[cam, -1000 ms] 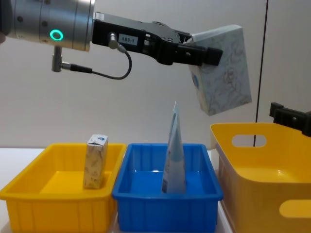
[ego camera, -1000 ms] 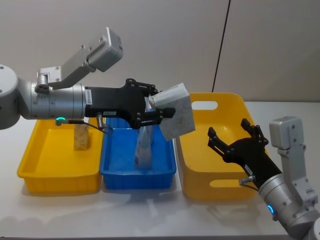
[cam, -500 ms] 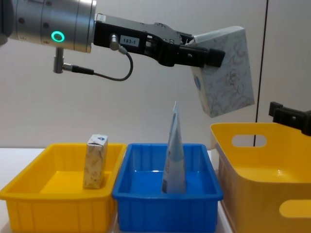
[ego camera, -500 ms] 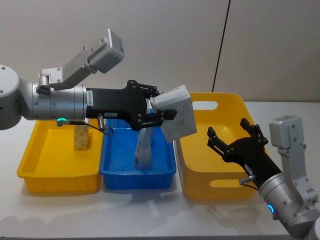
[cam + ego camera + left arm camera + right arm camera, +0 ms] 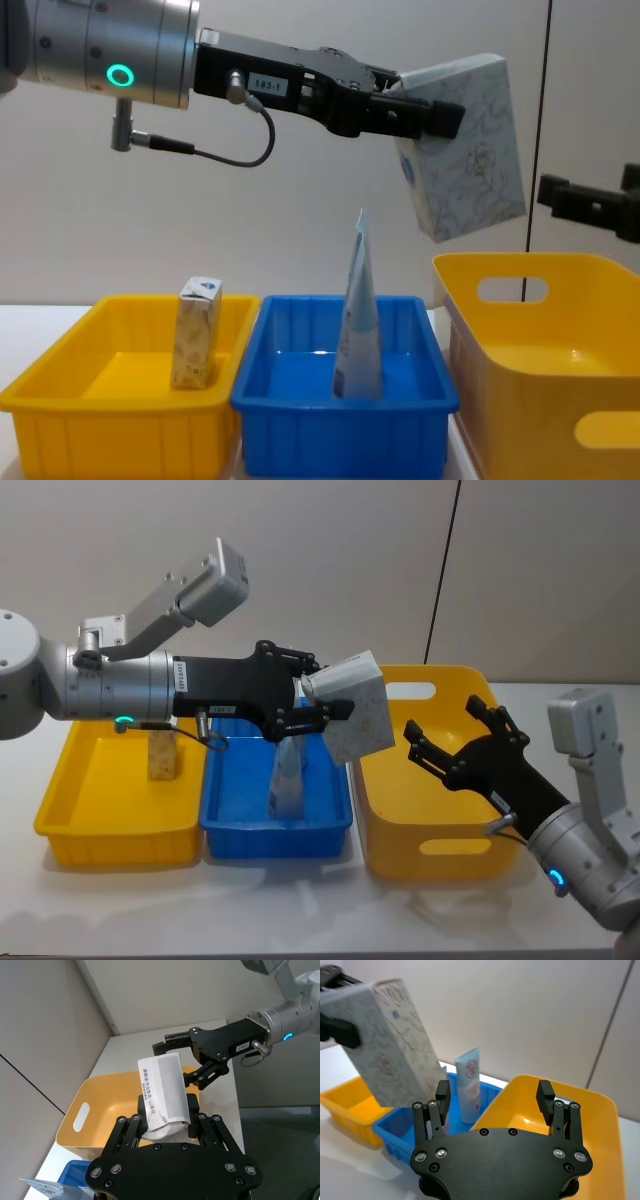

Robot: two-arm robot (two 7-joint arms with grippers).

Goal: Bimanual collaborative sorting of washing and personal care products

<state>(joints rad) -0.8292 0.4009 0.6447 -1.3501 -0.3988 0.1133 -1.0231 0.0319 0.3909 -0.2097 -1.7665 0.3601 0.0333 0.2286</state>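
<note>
My left claw [image 5: 325,690] is clamped tight on the marbled box [image 5: 358,718], holding it up in the air by its top end. The box hangs tilted, its lower end swung toward the right side of the bench [image 5: 300,915]. From the chest view I can see the blue diamond mark on the narrow left side of the box. The box sits high over the line where the blue bin [image 5: 275,837] meets the big yellow bin [image 5: 420,858], touching neither. My right claw [image 5: 445,720] is out over the big yellow bin at the right end of the bench, jaws spread wide with nothing between them, tips pointing toward the box, near it but apart from it. Down below, the light blue tube [image 5: 288,775] stands upright in the blue bin, cap end down, at the middle of the row. Over at the left end of the bench, a small carton [image 5: 161,756] stands upright in the shallow yellow bin [image 5: 115,842]. All three bins sit side by side in one row across the bench.
</note>
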